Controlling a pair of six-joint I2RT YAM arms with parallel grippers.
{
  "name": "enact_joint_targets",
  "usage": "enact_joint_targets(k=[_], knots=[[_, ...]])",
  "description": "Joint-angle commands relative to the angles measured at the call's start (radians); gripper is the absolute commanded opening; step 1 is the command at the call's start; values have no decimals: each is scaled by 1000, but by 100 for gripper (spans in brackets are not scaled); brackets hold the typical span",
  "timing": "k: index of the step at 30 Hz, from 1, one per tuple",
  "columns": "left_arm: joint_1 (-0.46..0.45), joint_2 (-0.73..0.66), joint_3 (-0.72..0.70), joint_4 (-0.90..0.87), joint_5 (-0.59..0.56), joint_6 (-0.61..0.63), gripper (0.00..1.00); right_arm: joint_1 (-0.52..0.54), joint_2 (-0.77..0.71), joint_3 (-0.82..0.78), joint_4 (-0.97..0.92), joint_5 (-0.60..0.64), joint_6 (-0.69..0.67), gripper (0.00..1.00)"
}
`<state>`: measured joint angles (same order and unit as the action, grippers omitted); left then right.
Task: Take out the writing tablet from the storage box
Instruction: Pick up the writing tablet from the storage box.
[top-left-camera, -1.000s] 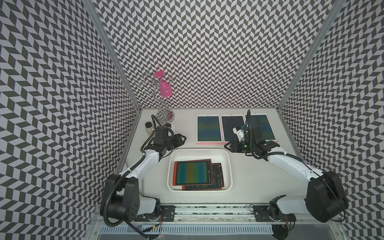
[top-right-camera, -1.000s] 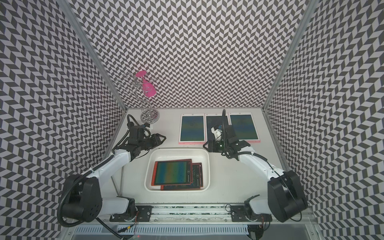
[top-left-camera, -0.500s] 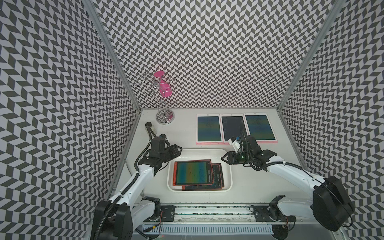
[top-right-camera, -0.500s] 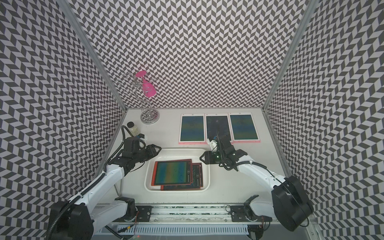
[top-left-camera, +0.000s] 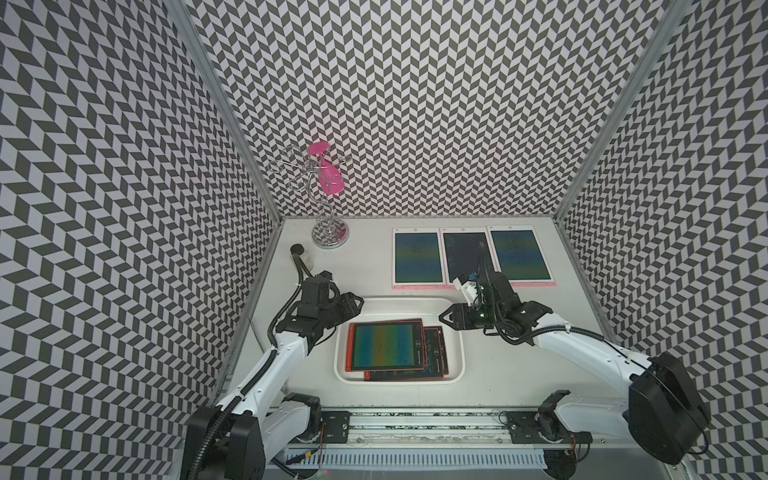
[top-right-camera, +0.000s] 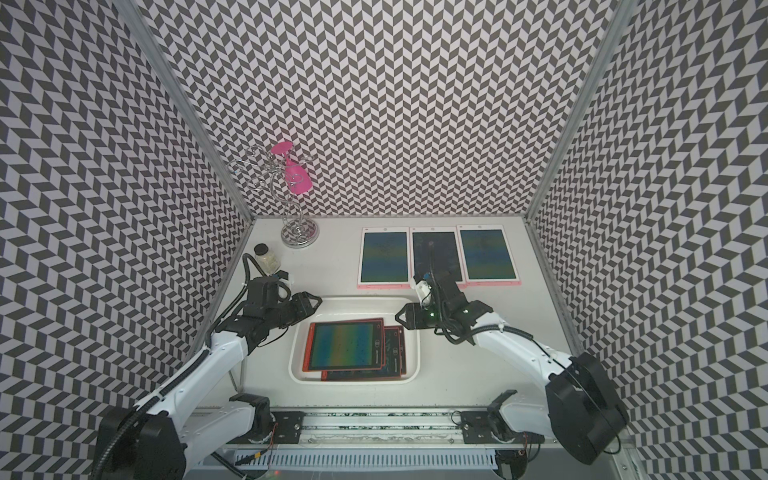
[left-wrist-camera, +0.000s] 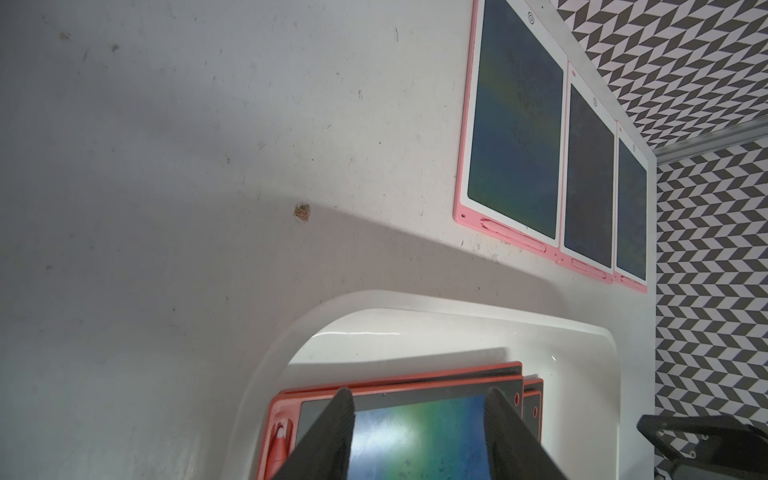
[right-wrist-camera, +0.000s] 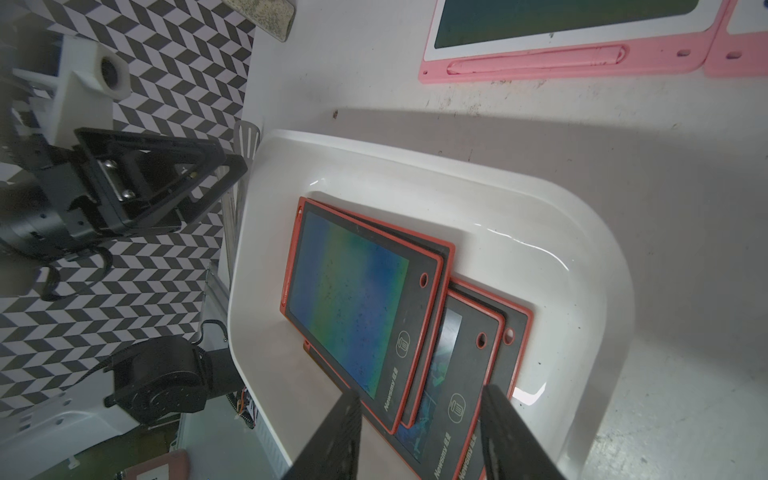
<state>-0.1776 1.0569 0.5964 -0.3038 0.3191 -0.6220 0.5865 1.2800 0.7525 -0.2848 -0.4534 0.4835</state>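
1. Left gripper (left-wrist-camera: 417, 399): the jaws stand partly apart with nothing between them. In both top views it hangs over the box's far left corner (top-left-camera: 353, 305).
2. Right gripper (right-wrist-camera: 419, 401): the jaws are likewise parted and empty, over the far end of the box's right rim (top-right-camera: 400, 318).
3. Top tablet (top-left-camera: 384, 345): red-framed, it lies flat in the box on a stack of others (top-left-camera: 437, 353) that stick out to the right and the near side. Neither gripper touches it.
4. Box (top-left-camera: 395, 309): white and glossy, it sits mid-table towards the front.
5. Table (top-left-camera: 365, 266): white, scuffed and speckled, with the arms' shadows across it.
6. Three pink tablets (top-left-camera: 417, 257) lie side by side along the back, right of centre.
7. A wire stand (top-left-camera: 329, 235) holding a pink glass (top-left-camera: 327, 180) stands in the back left corner, with a jar (top-left-camera: 302, 257) near it by the left wall.
8. The walls (top-left-camera: 415, 104) carry a black-and-white chevron pattern on three sides. A rail (top-left-camera: 415, 420) along the front bears both arm bases.
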Motion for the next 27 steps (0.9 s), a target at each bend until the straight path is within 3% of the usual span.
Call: enact_joint_targets(k=[1, 13, 27], knots=[[-12, 0, -8, -8, 14, 16, 51, 21, 26, -10, 85, -26, 19, 47], [-69, 6, -24, -22, 11, 9, 52, 105, 148, 20, 140, 4, 48, 45], [-74, 32, -34, -53, -50, -5, 51, 164, 263, 65, 168, 48, 79, 43]])
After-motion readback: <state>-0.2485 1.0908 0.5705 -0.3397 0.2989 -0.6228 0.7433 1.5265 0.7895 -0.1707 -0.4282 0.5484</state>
